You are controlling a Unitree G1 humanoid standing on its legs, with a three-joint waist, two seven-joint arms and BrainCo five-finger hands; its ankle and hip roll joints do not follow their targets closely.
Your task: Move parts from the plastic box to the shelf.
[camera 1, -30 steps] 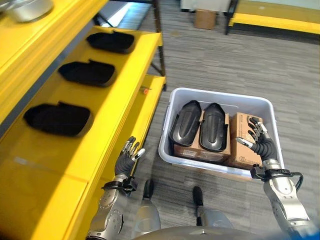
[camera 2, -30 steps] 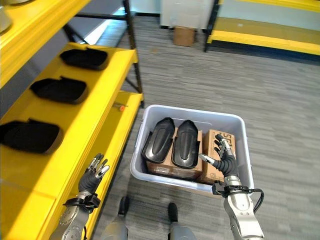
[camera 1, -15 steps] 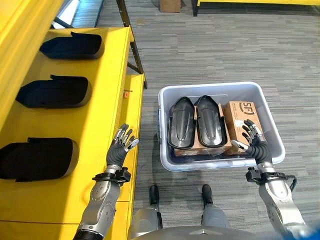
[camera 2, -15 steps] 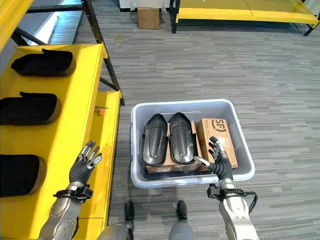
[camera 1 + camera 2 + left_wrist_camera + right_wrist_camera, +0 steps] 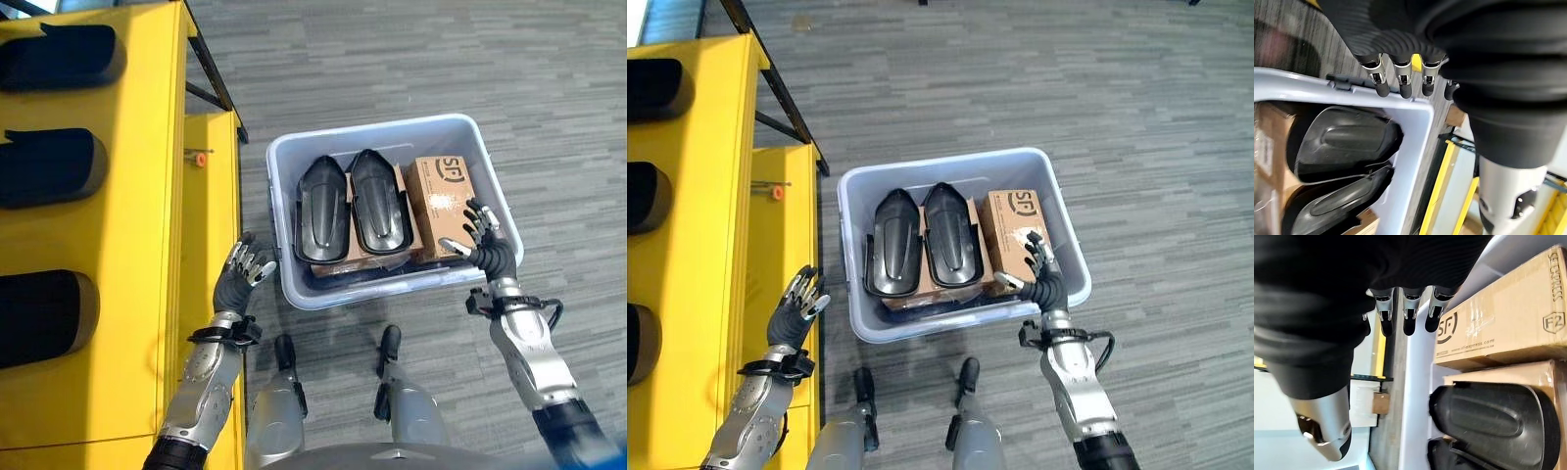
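Black glossy parts (image 5: pixel 358 206), 2 side-by-side, plastic box (image 5: pixel 284 166)

- The left hand (image 5: pixel 1400 73) hangs with straight fingers above the plastic box (image 5: pixel 1410 147) rim.
- Two black parts (image 5: pixel 1342 147) lie side by side inside, beside a cardboard box (image 5: pixel 1266 142).

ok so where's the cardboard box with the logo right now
In the left eye view the cardboard box lies inside the plastic box, at its right end beside the two black parts, with the right hand open above its near corner.
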